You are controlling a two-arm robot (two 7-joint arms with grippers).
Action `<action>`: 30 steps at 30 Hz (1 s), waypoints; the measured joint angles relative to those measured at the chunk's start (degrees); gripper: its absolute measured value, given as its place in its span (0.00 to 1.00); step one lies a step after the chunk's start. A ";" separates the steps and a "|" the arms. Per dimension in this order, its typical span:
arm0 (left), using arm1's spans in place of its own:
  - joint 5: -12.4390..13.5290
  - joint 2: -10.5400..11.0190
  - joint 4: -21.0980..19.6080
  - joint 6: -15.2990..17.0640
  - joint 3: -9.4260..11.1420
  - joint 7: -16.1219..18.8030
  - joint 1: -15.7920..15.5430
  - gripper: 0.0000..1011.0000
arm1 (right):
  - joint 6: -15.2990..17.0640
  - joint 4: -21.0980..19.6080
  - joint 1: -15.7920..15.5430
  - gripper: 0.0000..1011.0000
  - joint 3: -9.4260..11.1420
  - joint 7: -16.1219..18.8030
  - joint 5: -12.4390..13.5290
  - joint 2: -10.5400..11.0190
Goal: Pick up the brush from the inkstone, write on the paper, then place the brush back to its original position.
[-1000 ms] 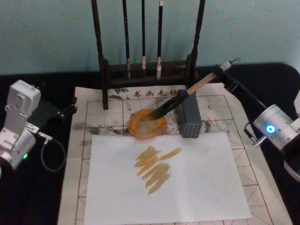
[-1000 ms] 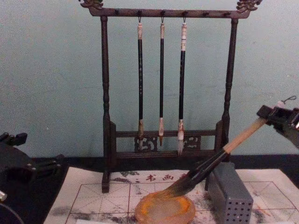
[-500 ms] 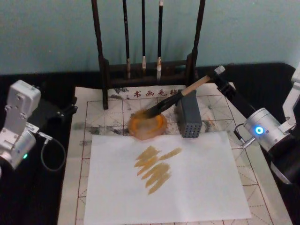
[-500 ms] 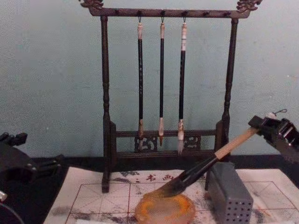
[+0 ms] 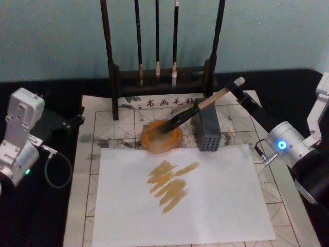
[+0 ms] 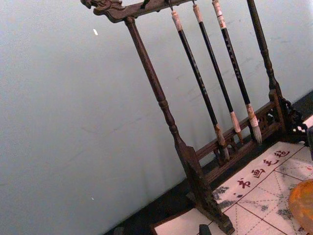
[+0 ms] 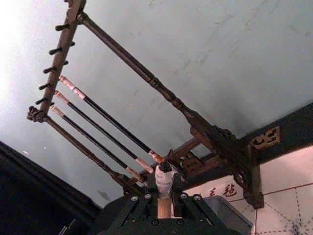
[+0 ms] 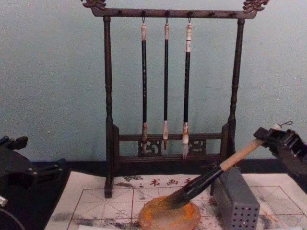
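Table (image 5: 290,85): black top, carrying everything else.
Paper (image 5: 125,121): white sheet with red grid lines, flat on the table, with a row of characters along its far edge and grey smudges near the dish.
Plain sheet (image 5: 216,200): white, lying on the near part of the paper, with orange-brown strokes left of its middle.
Rack (image 8: 108,96): dark wood, upright at the paper's far edge, with three thin brushes (image 8: 165,81) hanging from its top bar.
Left gripper (image 5: 76,121): idle, just off the paper's left edge.
Right gripper (image 5: 235,87): reaching in from the right, above the paper's far right corner, pinched on the brush's white-wrapped end.
Grey block (image 5: 208,131): perforated, standing just right of the inkstone.
Inkstone (image 5: 149,144): round orange dish on the paper, just beyond the plain sheet's far edge.
Brush (image 5: 187,112): tilted, with its dark bristles down in the inkstone and its handle rising to the right past the block's top.
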 joint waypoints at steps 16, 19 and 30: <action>0.00 0.00 0.00 0.00 0.00 0.00 0.00 0.99 | 1.09 1.00 -0.32 0.18 0.38 -0.62 1.35 -0.42; 0.00 0.00 0.00 0.00 0.00 0.00 0.00 0.99 | 1.10 1.00 -0.47 0.18 0.42 -0.71 1.52 -0.47; 0.00 0.00 0.00 0.00 0.00 0.00 0.00 0.99 | 0.57 0.92 -0.99 0.18 0.77 -1.40 1.94 -0.56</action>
